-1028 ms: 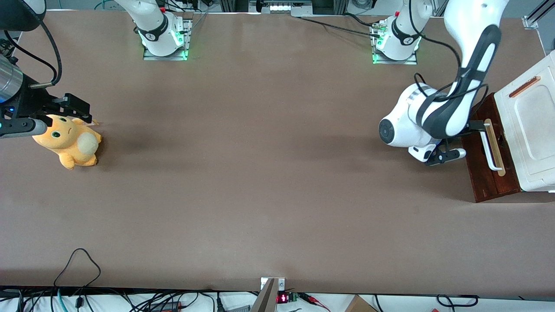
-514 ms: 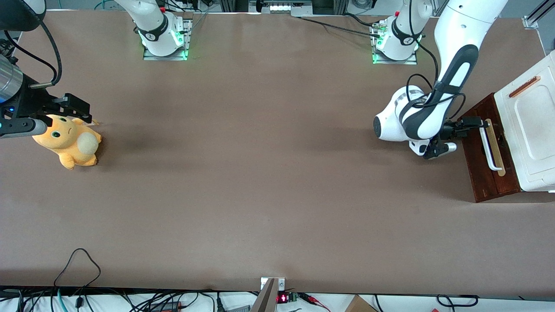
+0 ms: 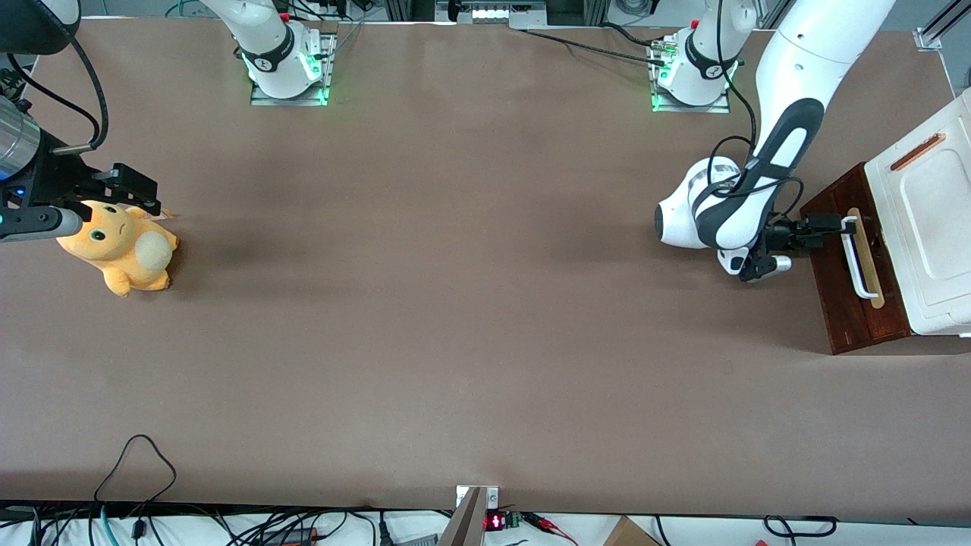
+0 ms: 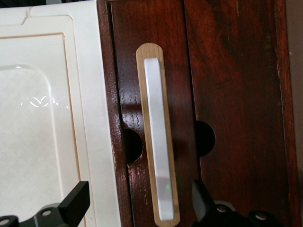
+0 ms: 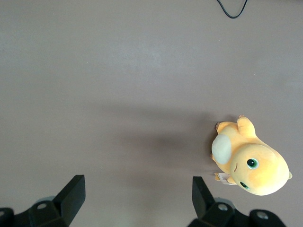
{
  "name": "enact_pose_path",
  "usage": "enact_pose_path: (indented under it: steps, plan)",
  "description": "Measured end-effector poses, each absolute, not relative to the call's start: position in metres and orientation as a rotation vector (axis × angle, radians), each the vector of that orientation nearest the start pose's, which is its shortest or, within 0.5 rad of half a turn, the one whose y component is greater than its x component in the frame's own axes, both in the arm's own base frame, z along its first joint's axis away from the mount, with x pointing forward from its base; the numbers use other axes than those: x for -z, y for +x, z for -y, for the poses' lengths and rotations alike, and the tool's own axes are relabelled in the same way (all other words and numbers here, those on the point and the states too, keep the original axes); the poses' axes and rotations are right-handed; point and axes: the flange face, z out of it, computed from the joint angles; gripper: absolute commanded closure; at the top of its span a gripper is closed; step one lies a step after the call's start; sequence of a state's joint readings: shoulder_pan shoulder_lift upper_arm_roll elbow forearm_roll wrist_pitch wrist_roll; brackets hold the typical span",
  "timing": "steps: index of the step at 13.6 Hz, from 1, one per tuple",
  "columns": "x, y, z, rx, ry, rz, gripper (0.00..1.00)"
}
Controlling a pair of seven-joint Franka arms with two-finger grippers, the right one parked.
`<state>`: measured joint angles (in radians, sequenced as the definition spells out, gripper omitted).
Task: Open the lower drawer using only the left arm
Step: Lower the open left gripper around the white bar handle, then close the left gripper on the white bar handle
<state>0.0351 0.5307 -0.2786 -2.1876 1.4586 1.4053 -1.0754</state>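
The lower drawer (image 3: 838, 303) has a dark red-brown front and a white bar handle (image 3: 856, 262) on a pale wood strip. It sits under the white cabinet top (image 3: 929, 220) at the working arm's end of the table. None of its inside shows. The left arm (image 3: 766, 182) reaches down in front of it. Its gripper (image 3: 834, 224) is at the handle's end farther from the front camera. In the left wrist view the gripper (image 4: 140, 191) is open, its black fingers (image 4: 78, 201) straddling the handle (image 4: 158, 156) without touching it.
An orange plush toy (image 3: 121, 246) lies toward the parked arm's end of the table. Both arm bases (image 3: 690, 76) stand along the table edge farthest from the front camera. Cables run along the nearest edge.
The left arm's wrist has turned and come down a little in front of the drawer. The black gripper now shows in full, pointing at the handle's end.
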Motion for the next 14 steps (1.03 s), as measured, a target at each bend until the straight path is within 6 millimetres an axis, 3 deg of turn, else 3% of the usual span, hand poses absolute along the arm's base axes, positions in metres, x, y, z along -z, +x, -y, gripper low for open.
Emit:
enact_pose_path:
  steps: [6,11,14]
  plan:
    - [-0.176,0.526,-0.011,-0.019,-1.646,-0.044,0.08]
    - [-0.164,0.527,-0.018,-0.039,-1.658,-0.05,0.2]
    - [-0.159,0.524,-0.02,-0.05,-1.652,-0.052,0.2]
